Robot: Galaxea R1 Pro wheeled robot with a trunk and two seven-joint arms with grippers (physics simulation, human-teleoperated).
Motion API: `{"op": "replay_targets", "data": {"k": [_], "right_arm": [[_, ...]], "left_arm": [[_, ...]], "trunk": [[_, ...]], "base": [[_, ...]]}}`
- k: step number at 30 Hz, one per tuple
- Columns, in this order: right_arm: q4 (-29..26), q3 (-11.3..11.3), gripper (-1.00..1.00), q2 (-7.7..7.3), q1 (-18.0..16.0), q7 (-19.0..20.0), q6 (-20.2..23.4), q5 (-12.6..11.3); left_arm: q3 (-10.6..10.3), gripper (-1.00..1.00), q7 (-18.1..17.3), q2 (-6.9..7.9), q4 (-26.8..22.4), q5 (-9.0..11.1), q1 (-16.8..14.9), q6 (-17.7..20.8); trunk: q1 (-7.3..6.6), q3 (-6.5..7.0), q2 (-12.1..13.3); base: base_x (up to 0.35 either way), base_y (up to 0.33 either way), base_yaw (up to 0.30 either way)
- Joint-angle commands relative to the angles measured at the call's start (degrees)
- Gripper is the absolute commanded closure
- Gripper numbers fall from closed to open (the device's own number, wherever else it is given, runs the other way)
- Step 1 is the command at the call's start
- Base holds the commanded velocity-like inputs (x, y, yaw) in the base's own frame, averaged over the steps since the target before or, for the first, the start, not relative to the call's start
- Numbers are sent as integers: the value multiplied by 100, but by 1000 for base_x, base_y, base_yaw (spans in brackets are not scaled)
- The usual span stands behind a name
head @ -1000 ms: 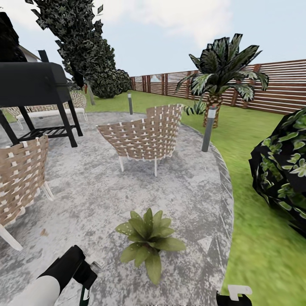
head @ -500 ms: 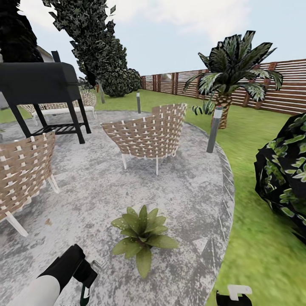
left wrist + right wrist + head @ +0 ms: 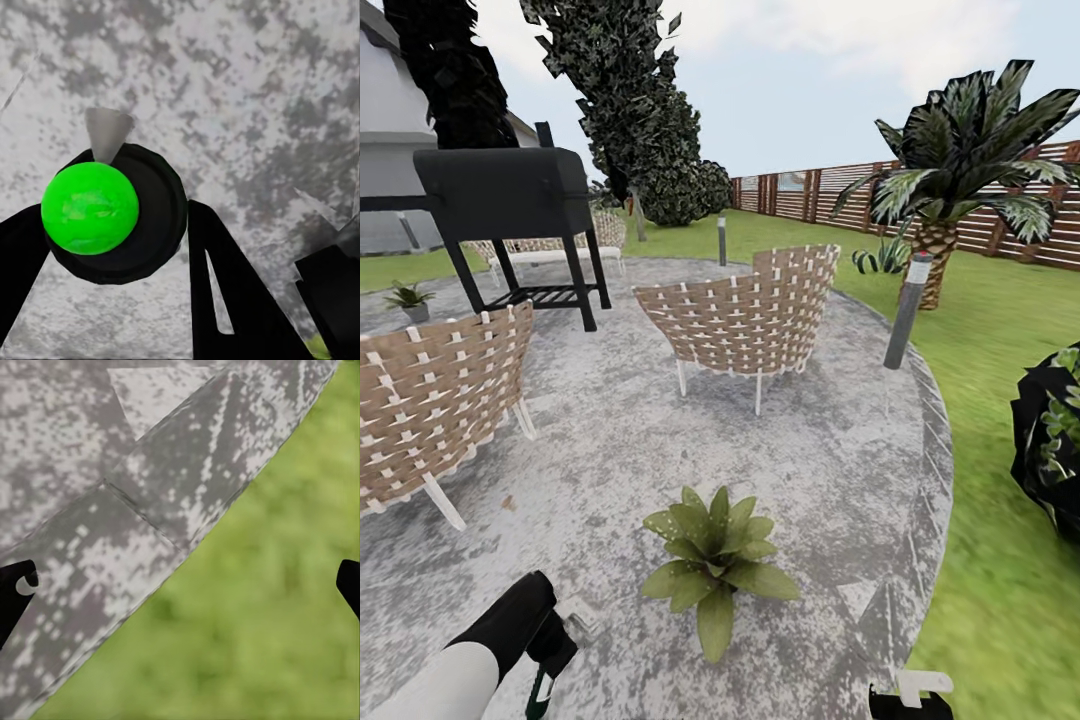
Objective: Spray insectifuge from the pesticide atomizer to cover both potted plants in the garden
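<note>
Head view: left gripper (image 3: pixel 545 668) is hanging low beside the near potted plant (image 3: pixel 712 562) mid-patio; far potted plant (image 3: pixel 408 298) by the patio's far left edge
Left wrist: pesticide atomizer (image 3: pixel 112 214) is being gripped, so pickup looks done, spraying left
Right wrist: right gripper (image 3: pixel 184 585) is hanging spread, empty, over the patio's (image 3: pixel 90 510) grass edge

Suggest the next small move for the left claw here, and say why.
Probably swing the left claw, shut on the pesticide atomizer, right so it points at the near potted plant: the atomizer now hangs over bare paving, beside the leaves.
</note>
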Motion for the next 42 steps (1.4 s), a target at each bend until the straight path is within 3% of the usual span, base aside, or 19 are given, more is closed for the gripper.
{"op": "replay_targets", "data": {"k": [1,3,6,10,13,22,36,42], "right_arm": [[5,53,-100,-4,-3,-19,-13,-22],[11,58,-100,-16,-2,-17,-13,-18],[9,60,-100,-30,-2,-16,-10,-17],[6,59,-100,-34,-2,-22,-5,-21],[6,58,-100,-29,-2,-32,-4,-26],[6,53,-100,-18,-2,-41,-4,-34],[6,52,-100,-19,-2,-42,-4,-34],[6,51,-100,-26,-3,-40,-4,-34]], "left_arm": [[42,100,-54,-31,7,-185,-17,33],[41,100,-59,-79,-4,-313,-39,196],[40,100,-87,-115,-44,-349,-132,439],[27,100,-288,-235,-36,-540,-226,475],[5,100,-360,-211,12,-680,-173,450],[31,100,-362,-216,28,-698,-151,463],[57,100,-334,-244,31,-693,-153,461],[62,100,-325,-269,32,-647,-146,456]], "trunk": [[-1,-5,-2],[-1,-5,-2],[-1,-5,-2],[-1,-5,-2],[-1,-5,-2],[-1,-5,-2],[-1,-5,-2],[-1,-5,-2]], "base": [[0,0,23],[0,0,9],[0,0,2],[0,0,0],[0,0,0],[0,-8,29],[85,-240,258],[234,-189,44]]}}
